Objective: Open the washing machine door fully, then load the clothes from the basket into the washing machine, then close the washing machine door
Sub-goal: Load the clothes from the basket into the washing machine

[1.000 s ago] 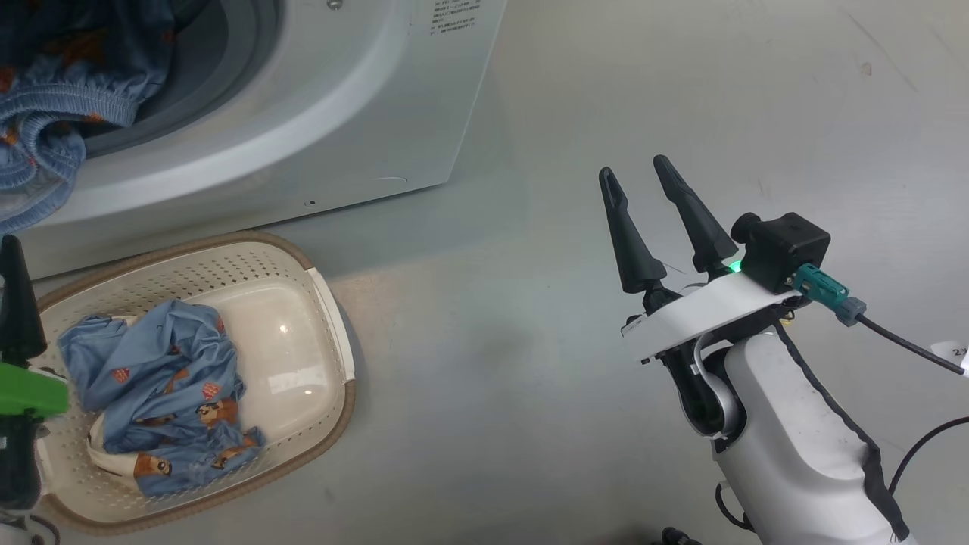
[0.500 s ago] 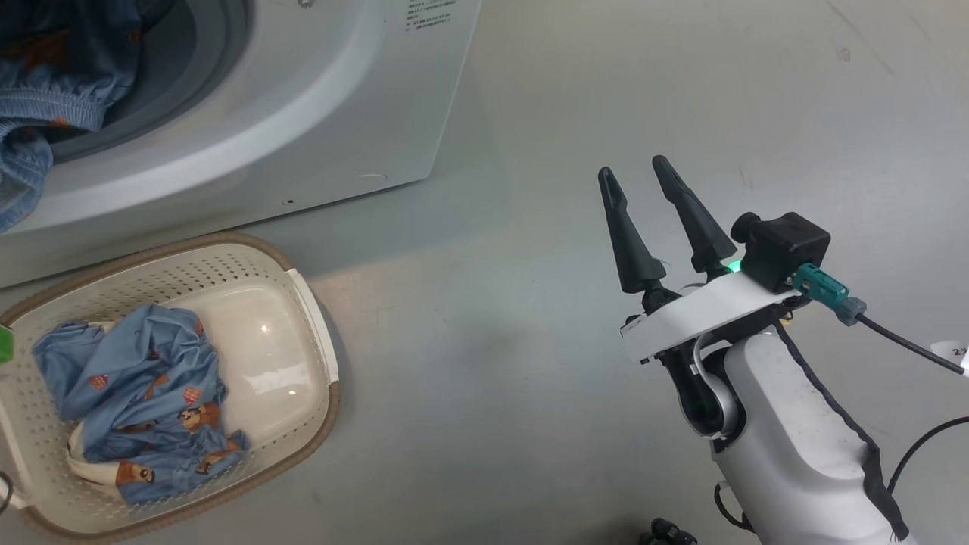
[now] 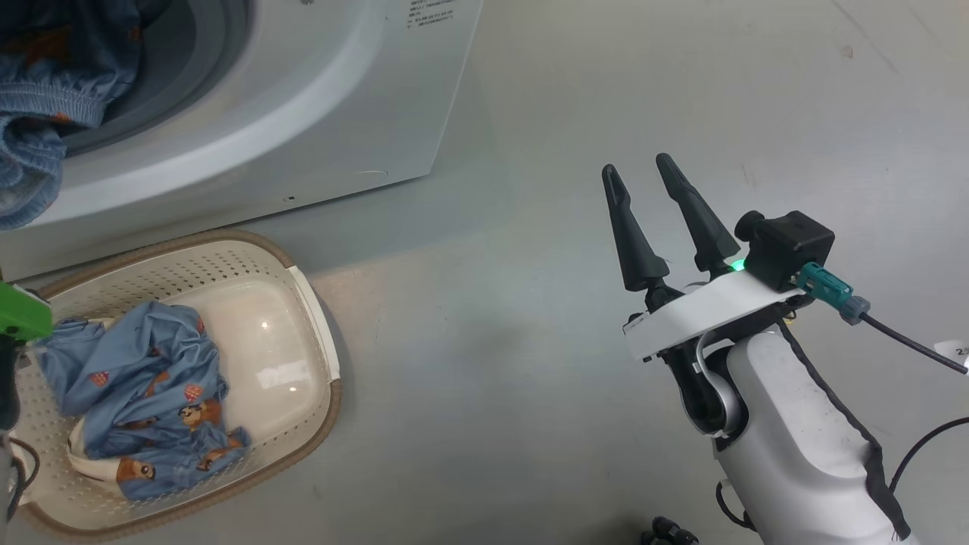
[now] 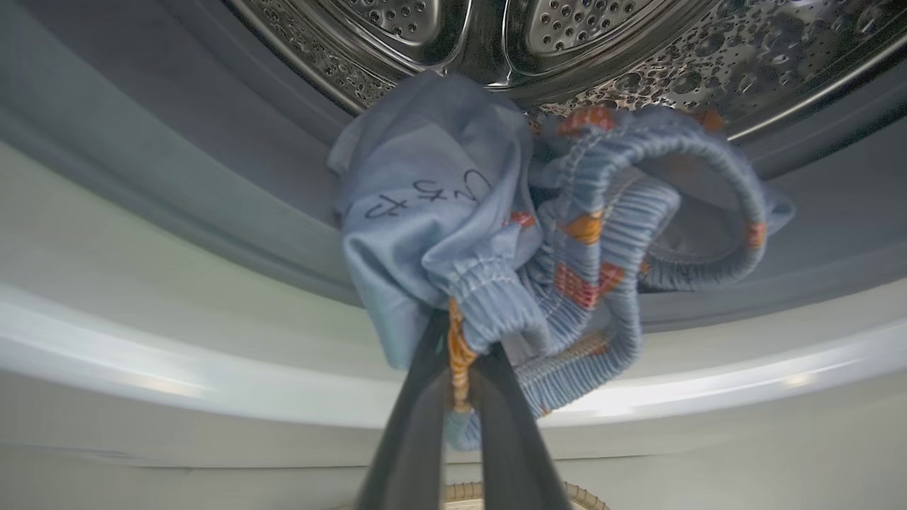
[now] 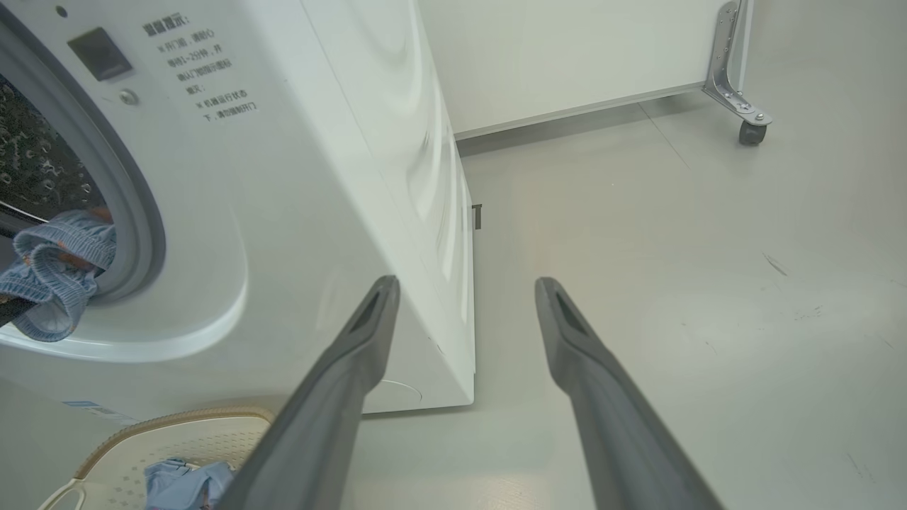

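Light blue clothes (image 4: 496, 234) hang out of the washing machine (image 3: 318, 113) over its grey gasket (image 4: 212, 177), below the steel drum (image 4: 496, 35). My left gripper (image 4: 460, 333) is shut on a gathered hem of that garment. The same clothes (image 3: 38, 129) show at the head view's top left and at the opening in the right wrist view (image 5: 49, 276). More clothes (image 3: 144, 386) lie in the cream basket (image 3: 333, 393) on the floor in front of the machine. My right gripper (image 3: 636, 165) hovers open over bare floor to the right, holding nothing (image 5: 466, 283). The washing machine door is out of view.
Grey floor stretches right of the machine. A white panel on a caster wheel (image 5: 751, 131) stands behind it. A black cable (image 3: 908, 344) trails from my right wrist. A green part of my left arm (image 3: 19, 318) sits over the basket's left end.
My left gripper has shut on the clothes hanging from the opening. The head view shifted slightly, and the green left-arm part moved at the left edge. The right arm stayed put.
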Available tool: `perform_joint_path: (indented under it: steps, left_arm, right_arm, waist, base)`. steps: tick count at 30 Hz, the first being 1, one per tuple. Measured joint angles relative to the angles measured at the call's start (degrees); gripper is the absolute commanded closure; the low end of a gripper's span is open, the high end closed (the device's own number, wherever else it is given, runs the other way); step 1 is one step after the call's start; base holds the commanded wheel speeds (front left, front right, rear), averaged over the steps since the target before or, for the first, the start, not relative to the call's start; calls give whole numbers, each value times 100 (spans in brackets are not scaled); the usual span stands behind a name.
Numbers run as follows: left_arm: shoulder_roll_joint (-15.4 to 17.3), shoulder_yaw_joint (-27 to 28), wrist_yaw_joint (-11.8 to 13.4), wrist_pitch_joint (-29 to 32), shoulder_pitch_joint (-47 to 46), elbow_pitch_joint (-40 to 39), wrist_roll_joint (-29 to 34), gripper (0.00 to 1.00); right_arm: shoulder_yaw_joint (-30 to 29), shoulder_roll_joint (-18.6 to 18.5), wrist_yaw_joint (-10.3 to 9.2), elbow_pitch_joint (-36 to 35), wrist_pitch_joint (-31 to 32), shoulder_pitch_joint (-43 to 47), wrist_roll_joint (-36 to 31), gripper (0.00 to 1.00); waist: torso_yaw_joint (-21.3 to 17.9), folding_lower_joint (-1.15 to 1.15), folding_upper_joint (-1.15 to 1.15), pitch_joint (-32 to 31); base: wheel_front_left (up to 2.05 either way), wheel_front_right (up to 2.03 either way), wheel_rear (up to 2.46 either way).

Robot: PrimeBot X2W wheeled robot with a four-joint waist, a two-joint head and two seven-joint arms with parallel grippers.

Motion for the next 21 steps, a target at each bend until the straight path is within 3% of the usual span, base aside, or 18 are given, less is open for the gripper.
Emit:
perform_joint_path:
  steps: [10,21]
  left_arm:
    - [10,-492,0,-87,-645,-486,33,100]
    - [472,-535,0,694,-1672,348,238,100]
  right_arm:
    - [59,-3,0,33,0,-12,-2,0]
    - [449,5,0,2,0,-122,133,0]
  waist:
    - [111,0,0,-8]
    - [-168,0,0,172]
  base:
    - [0,0,0]
    - [0,0,0]
